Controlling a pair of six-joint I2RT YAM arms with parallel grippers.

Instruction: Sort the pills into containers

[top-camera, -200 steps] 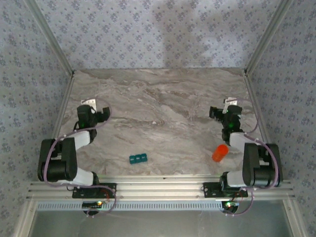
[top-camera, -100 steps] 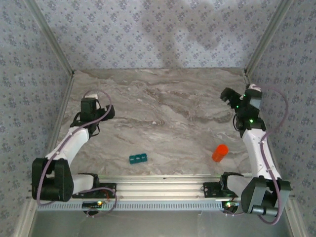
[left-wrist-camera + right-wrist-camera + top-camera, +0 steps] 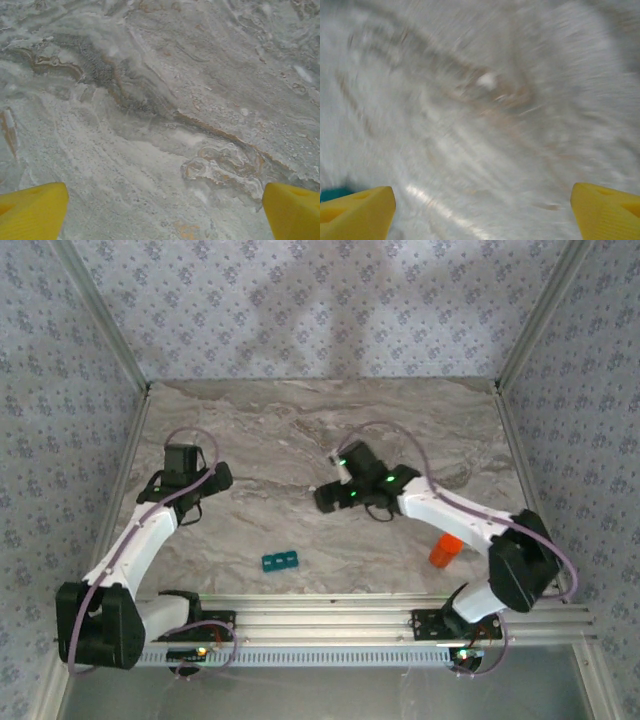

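The teal pill box [image 3: 281, 561], a short row of compartments, lies near the table's front edge, left of centre. My right gripper [image 3: 325, 500] hangs over the middle of the table, up and right of the box, with its yellow fingertips [image 3: 357, 210] wide apart and nothing between them. The right wrist view is blurred; a sliver of teal [image 3: 332, 192] shows at its left edge. A small white spot [image 3: 486, 80] lies on the marble ahead of that gripper; I cannot tell whether it is a pill. My left gripper [image 3: 218, 478] stands open over bare marble at the left.
An orange cylindrical bottle [image 3: 445, 550] lies on its side at the front right, close to the right arm's forearm. Patterned walls close in the marble table [image 3: 300, 430] on three sides.
The right arm has swung from the table's right edge to its middle, leftward. The left arm has stretched out slightly, its gripper staying at the left. The box and bottle have not moved.
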